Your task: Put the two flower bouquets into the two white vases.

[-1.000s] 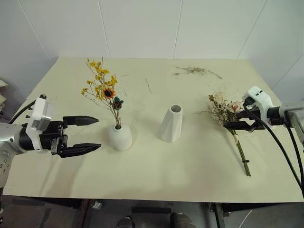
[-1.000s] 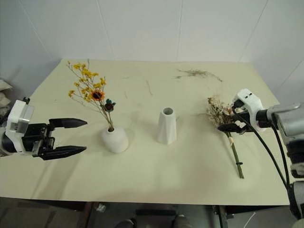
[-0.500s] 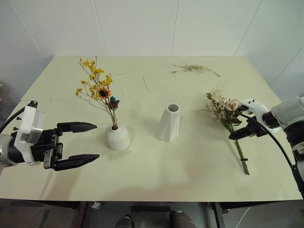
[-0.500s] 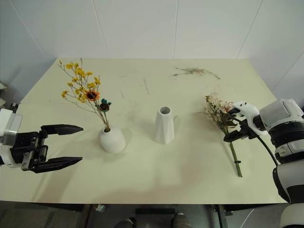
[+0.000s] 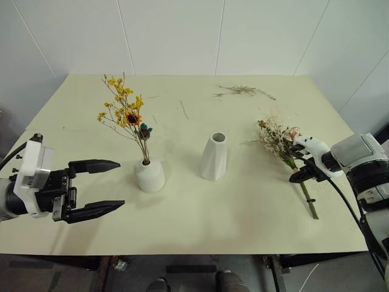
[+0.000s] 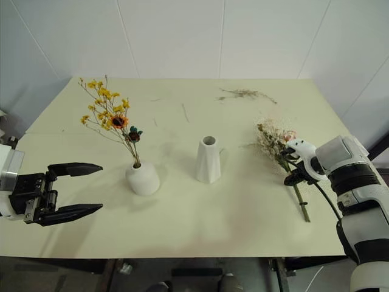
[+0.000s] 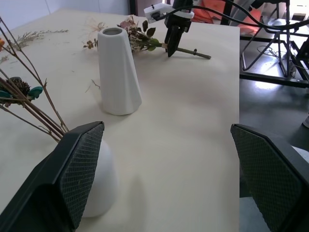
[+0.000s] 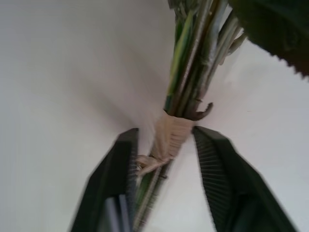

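The yellow flowers (image 5: pixel 126 112) already stand in the short round vase (image 5: pixel 149 176) on the left side of the table (image 5: pixel 200 225), so one half of the job looks done. The tall vase (image 5: pixel 214 156) stands in the middle of the table with nothing in its mouth. The pale dried bunch (image 5: pixel 279 137) lies flat on the table, well to the right of that vase, with its stems pointing toward the front edge. The right gripper (image 5: pixel 300 173) is down at the stems, and its two black fingers (image 8: pixel 118 179) sit on each side of the tied part, close to it but with small gaps showing, so the grab does not look finished. The left gripper (image 5: pixel 97 187) hangs wide open near the short vase and holds nothing. What is left, I think, is to lift the pale bunch and put its stems into the tall vase. A thin loose sprig (image 5: pixel 243 91) lies at the back of the table.
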Controlling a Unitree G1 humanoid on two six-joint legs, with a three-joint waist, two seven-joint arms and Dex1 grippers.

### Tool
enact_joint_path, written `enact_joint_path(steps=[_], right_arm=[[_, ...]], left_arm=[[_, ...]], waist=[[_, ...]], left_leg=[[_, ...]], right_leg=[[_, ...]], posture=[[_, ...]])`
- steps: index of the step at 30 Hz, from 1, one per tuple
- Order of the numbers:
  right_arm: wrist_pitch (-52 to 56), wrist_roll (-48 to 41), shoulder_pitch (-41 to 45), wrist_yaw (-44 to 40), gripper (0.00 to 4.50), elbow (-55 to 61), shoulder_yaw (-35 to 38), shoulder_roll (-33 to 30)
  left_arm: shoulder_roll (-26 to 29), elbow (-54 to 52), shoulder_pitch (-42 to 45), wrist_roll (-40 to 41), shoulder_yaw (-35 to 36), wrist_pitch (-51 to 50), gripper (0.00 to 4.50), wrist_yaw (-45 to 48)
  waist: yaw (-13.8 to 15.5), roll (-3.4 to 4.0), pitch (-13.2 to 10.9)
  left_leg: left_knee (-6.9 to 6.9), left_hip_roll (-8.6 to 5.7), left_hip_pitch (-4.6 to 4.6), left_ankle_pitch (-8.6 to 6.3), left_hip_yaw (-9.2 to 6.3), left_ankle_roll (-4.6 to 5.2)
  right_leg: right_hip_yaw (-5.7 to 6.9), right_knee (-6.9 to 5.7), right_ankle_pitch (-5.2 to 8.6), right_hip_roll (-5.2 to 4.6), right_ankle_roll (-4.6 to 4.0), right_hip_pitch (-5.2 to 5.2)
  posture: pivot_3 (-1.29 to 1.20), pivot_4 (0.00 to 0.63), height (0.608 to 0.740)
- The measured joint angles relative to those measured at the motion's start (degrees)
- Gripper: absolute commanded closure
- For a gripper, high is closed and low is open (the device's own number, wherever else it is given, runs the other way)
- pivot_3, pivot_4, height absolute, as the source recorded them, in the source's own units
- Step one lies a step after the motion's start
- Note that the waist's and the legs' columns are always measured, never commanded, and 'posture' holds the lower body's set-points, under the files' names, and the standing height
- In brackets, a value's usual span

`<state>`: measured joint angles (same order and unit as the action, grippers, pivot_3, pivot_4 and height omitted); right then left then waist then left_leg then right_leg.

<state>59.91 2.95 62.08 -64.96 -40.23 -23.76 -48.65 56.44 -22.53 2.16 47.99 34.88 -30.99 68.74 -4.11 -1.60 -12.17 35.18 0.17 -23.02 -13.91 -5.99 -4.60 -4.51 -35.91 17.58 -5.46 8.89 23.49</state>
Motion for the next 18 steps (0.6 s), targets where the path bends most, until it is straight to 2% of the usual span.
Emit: enact_joint_path(steps=[2,3,10,13,16,18], right_arm=[[-1.5,-0.45,-0.36,1.08,4.32,-0.53,2.85,1.31],[-2.6,-1.36,-0.84,1.2,4.46,-0.42,4.51,2.0],[-9.31,-11.74,-6.73,2.3,4.46,6.55,20.02,6.99],[-19.94,-19.45,-9.35,7.45,4.46,13.29,33.21,14.46],[-26.15,-26.25,-9.03,15.11,4.46,20.34,42.38,20.75],[-27.89,-29.6,-8.3,17.4,4.46,24.42,45.36,22.0]], left_arm=[[0.0,0.02,0.32,0.01,-0.01,0.01,0.0,-0.21],[0.0,0.02,0.6,0.02,-0.03,0.01,0.0,-0.23],[0.02,0.89,3.38,0.1,-0.16,0.03,0.0,-0.49],[-0.66,2.72,7.05,1.47,-0.07,-0.15,0.0,-3.07],[-1.94,3.18,9.03,2.07,0.07,-0.16,0.0,-5.86],[-2.96,3.38,9.63,2.29,0.2,-0.16,0.0,-7.57]], waist=[[-0.57,-0.01,0.0],[-0.88,-0.01,0.0],[-0.85,0.19,-0.11],[-0.7,0.19,-0.12],[-0.55,0.21,-0.13],[-0.31,0.22,-0.13]], left_leg=[[0.0,0.01,0.01,0.05,0.0,0.02],[0.0,0.01,0.04,0.06,0.02,0.02],[-0.04,0.19,0.1,0.06,0.15,0.03],[-0.05,0.29,0.06,0.06,0.14,0.03],[-0.06,0.35,-0.01,0.05,0.14,0.01],[-0.07,0.41,-0.05,0.04,0.14,0.0]], right_leg=[[-0.04,-0.01,-0.07,0.02,0.02,-0.01],[-0.1,-0.04,-0.09,0.05,0.04,0.0],[-0.29,-0.12,-0.12,0.22,0.07,0.06],[-0.33,-0.1,-0.17,0.34,0.14,0.06],[-0.38,-0.08,-0.18,0.4,0.14,0.12],[-0.38,-0.07,-0.18,0.45,0.14,0.14]], posture=[[0.0,0.15,0.74],[0.0,0.15,0.74],[0.0,0.15,0.74],[0.0,0.15,0.74],[0.0,0.15,0.74],[0.0,0.15,0.74]])
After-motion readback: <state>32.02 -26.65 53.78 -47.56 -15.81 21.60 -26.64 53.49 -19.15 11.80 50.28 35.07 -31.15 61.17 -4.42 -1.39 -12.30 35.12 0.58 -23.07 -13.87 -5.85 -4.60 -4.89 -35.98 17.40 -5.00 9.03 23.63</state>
